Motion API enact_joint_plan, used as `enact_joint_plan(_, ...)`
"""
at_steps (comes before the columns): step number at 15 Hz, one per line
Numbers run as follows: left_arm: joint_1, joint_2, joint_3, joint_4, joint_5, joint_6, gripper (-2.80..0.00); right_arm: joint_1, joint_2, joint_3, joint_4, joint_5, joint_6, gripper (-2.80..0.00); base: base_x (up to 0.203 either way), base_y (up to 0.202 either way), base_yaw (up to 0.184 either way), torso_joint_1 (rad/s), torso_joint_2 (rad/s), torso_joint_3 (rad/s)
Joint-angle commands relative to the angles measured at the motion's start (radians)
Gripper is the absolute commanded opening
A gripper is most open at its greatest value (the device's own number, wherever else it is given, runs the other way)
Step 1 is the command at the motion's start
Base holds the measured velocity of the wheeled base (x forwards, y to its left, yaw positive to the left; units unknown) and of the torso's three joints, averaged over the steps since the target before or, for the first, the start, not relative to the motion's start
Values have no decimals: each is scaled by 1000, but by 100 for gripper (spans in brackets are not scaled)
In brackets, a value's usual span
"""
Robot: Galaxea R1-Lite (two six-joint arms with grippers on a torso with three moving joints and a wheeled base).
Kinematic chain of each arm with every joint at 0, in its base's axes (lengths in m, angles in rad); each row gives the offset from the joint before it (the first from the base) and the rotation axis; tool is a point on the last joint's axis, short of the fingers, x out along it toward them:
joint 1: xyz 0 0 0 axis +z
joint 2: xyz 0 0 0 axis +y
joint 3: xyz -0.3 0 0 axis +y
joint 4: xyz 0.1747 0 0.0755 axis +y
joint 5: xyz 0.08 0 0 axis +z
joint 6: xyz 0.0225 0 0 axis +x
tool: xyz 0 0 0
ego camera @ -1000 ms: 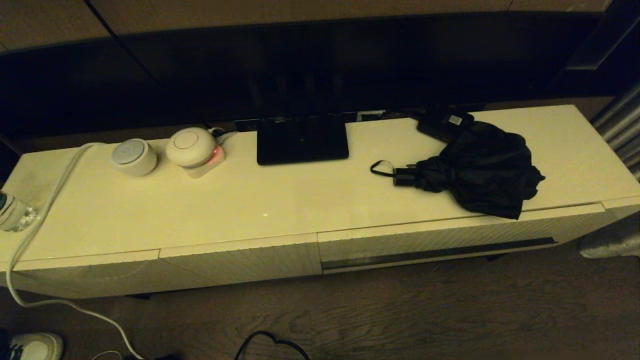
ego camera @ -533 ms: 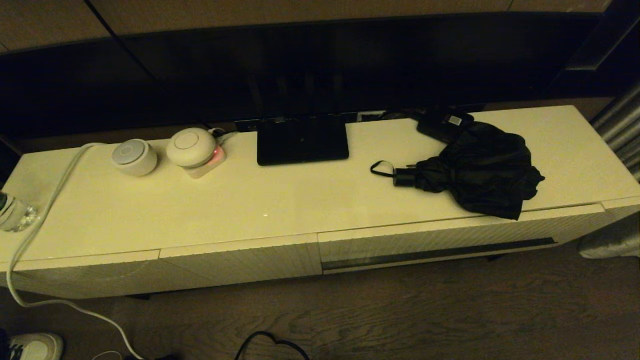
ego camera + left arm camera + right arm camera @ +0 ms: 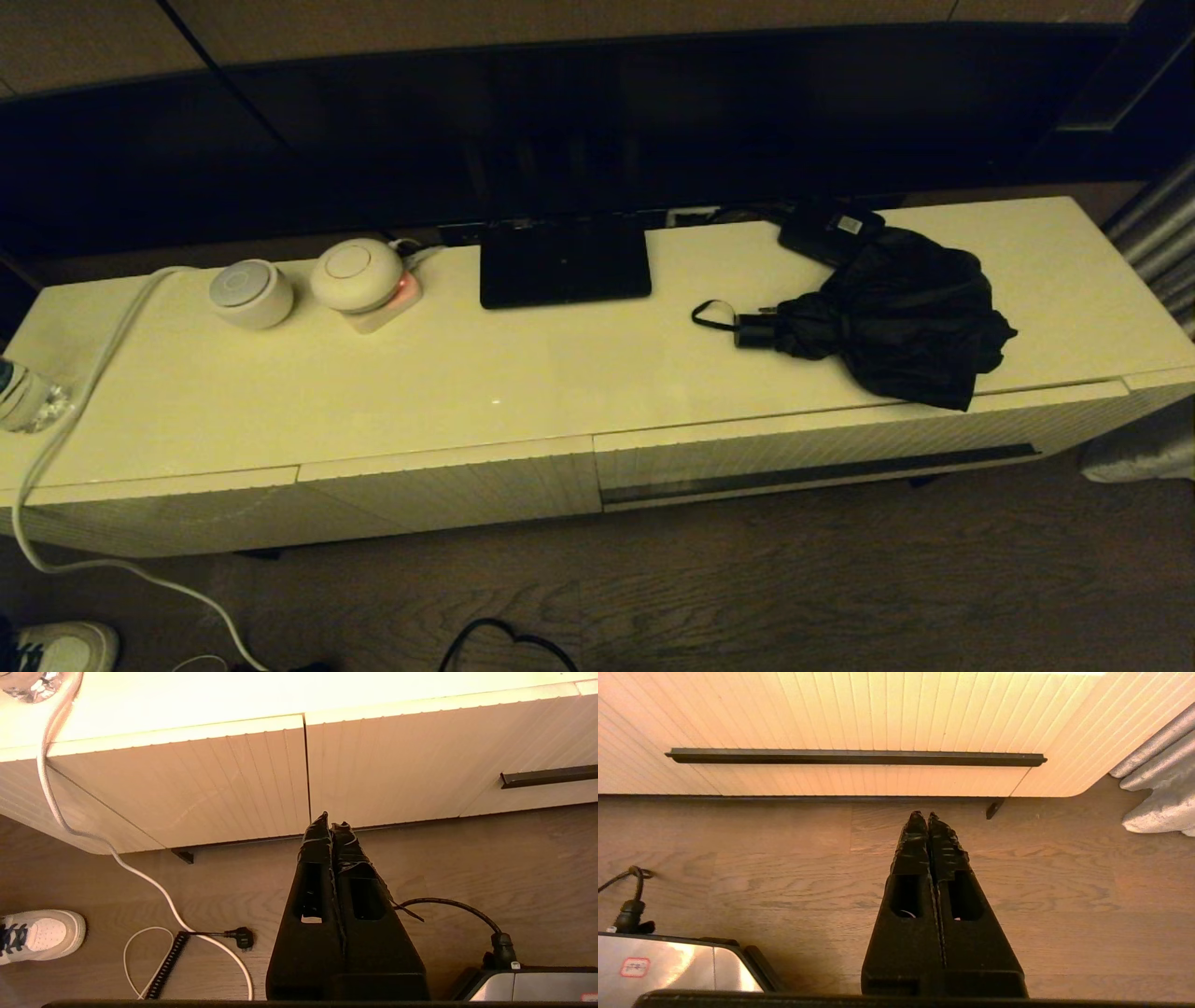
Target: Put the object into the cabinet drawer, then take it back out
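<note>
The right hand (image 3: 928, 815) hangs pressed closed and empty, low before the cabinet drawer (image 3: 859, 728), fingertips just below its dark slot (image 3: 854, 757). The left hand (image 3: 331, 823), likewise closed and empty, hangs before the seam between the two panels left of the drawer. The umbrella (image 3: 887, 313) lies on the table (image 3: 467, 373) above the drawer, its fabric overhanging the front edge.

Honestly we can't spot any change over the last second in the head view. The umbrella (image 3: 896, 313) hasn't shifted on the bench (image 3: 523, 373), its fabric overhangs the front edge above the drawer (image 3: 840, 448) same as before, and the drawer front hasn't budged. Neither arm has come into that view, so nothing new to report from us.
</note>
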State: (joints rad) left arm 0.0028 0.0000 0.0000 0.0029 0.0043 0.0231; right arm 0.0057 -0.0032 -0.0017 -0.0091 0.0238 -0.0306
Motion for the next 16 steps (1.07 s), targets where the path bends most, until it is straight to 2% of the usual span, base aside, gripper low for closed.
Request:
enact_joint_plan(1,0,0,3,0,0,0,-280,0,0,2,3,1,1,-280,0,0,0,0,0,0)
enact_joint_plan(4,0,0,3,0,0,0,-280,0,0,2,9,4,-28,-280,0,0,0,0,0,0)
enact_joint_plan(16,0,0,3,0,0,0,-280,0,2,2,8,4,-32,-280,0,0,0,0,0,0)
